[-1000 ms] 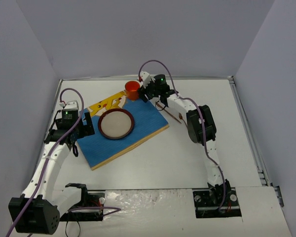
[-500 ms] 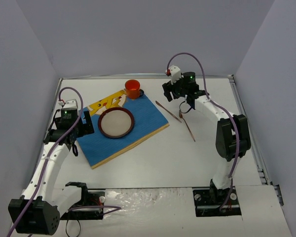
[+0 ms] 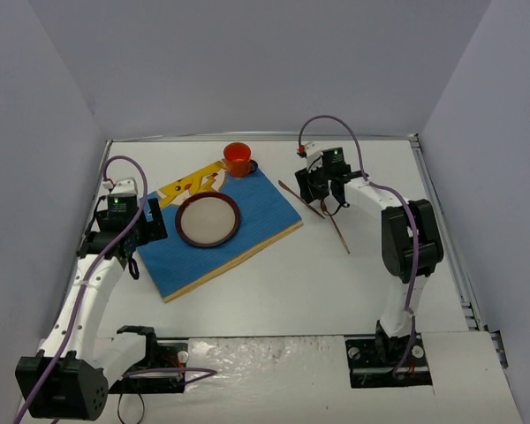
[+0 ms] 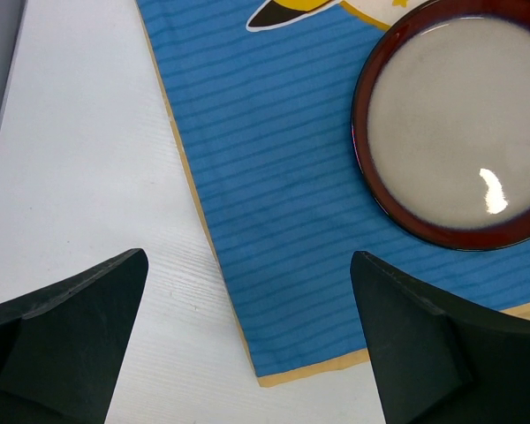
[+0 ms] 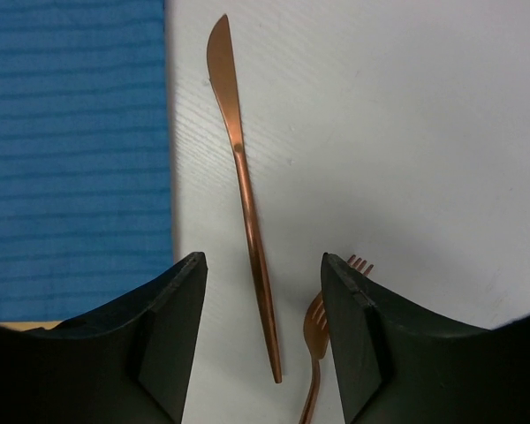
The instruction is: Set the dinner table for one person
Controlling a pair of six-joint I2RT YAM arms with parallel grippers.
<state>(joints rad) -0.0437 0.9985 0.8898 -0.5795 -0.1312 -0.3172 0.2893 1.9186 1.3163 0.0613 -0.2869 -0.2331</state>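
right wrist: right gripper (image 5: 263, 274) half open, knife (image 5: 243, 177) between its jaws
blade points away from the claw, on the table (image 5: 406, 132) beside the mat (image 5: 71, 132); fork (image 5: 314, 329) perhaps under one finger (image 5: 362, 344).

I work in a lab test cell, not a home. My dinner table (image 3: 274, 305) is a bare white tabletop with a thin metal rim, boxed in by plain grey panels (image 3: 247, 62) standing along its far, left and right edges. My left arm (image 3: 88, 291) and right arm (image 3: 406, 238) are bolted down at the near edge, with purple cables (image 3: 327, 117) looping in the open.
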